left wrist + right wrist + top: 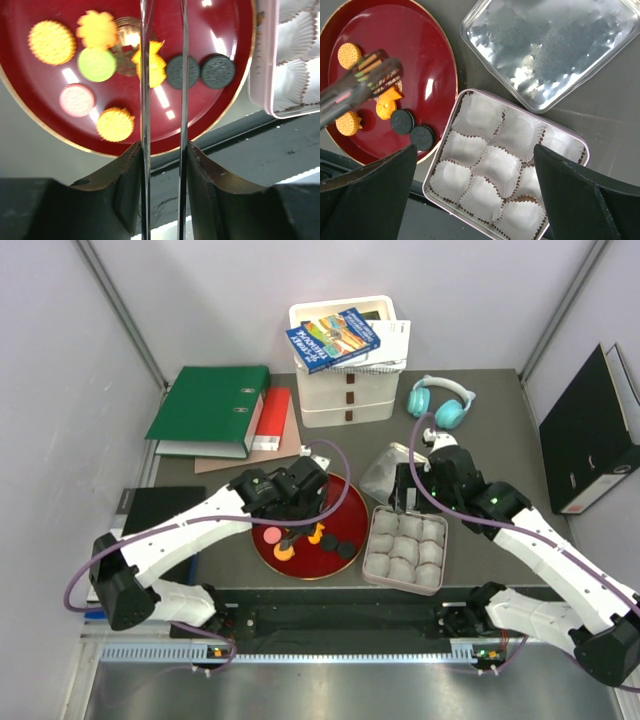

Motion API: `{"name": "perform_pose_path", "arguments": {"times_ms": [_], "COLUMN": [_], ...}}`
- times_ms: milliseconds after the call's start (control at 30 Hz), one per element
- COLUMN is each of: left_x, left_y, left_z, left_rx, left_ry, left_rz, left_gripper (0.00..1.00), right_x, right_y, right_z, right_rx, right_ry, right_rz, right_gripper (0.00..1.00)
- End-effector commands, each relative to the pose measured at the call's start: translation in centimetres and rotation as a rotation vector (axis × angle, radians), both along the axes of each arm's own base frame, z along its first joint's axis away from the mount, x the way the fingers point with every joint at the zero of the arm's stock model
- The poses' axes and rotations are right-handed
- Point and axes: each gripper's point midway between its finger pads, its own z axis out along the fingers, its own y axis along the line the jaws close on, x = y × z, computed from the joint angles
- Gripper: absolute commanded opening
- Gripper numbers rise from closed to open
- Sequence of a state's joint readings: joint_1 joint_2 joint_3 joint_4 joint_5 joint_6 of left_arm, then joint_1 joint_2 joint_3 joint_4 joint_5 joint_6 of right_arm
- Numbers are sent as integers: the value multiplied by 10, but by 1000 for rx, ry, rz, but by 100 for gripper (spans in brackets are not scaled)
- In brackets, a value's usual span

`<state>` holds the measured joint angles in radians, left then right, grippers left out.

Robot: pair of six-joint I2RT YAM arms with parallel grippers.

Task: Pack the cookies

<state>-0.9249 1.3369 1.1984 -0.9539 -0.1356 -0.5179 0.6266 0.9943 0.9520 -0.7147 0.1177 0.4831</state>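
In the left wrist view you see the cookies (96,64) lying flat on the glossy red plate (40,82). Going from the left side:
- a round orange cookie (51,42) is at the upper left;
- a pink cookie (76,99) and a green one come next;
- a flower cookie (150,62) is in the middle;
- two dark cookies (218,71) are touching each other, right of centre.

The left gripper (163,20) hangs over the plate with a narrow gap between its thin fingers (145,150). The gap shows only plate and cookies lying below it, so I judge it holds nothing.

The cookies are probably very light and stiff, but brittle, and the shiny plate may let them slide away. I would take one by its rim, with a finger on each opposite side, and close gently so that it does not crack. The flower shapes should give a better bite in their notches. The two dark ones stand too close together, so choose first a cookie with free space around it.

At the right edge is the tin (262,60), just beside the plate. Its paper cups (492,165) look empty. They are soft and light, so lower a cookie in; do not push.

The lid (555,50) lies at the upper right of the right wrist view. The right gripper (475,150) hovers over the tin, its fingers spread wide and holding nothing.
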Motion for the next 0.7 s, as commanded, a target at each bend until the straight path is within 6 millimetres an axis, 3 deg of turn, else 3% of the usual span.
{"name": "perform_pose_path", "arguments": {"times_ms": [0, 333, 667], "left_x": [-6, -18, -13], "left_y": [24, 50, 55], "left_z": [18, 19, 3], "left_rx": [19, 29, 88], "left_ry": [-67, -80, -81], "left_rz": [73, 179, 192], "left_gripper": [44, 41, 52], "right_x": [-3, 2, 1], "right_y": [0, 3, 3], "right_z": [3, 4, 4], "right_rx": [18, 2, 6], "right_ry": [-18, -25, -21], "right_rz": [-5, 10, 7], "right_gripper": [99, 99, 99]}}
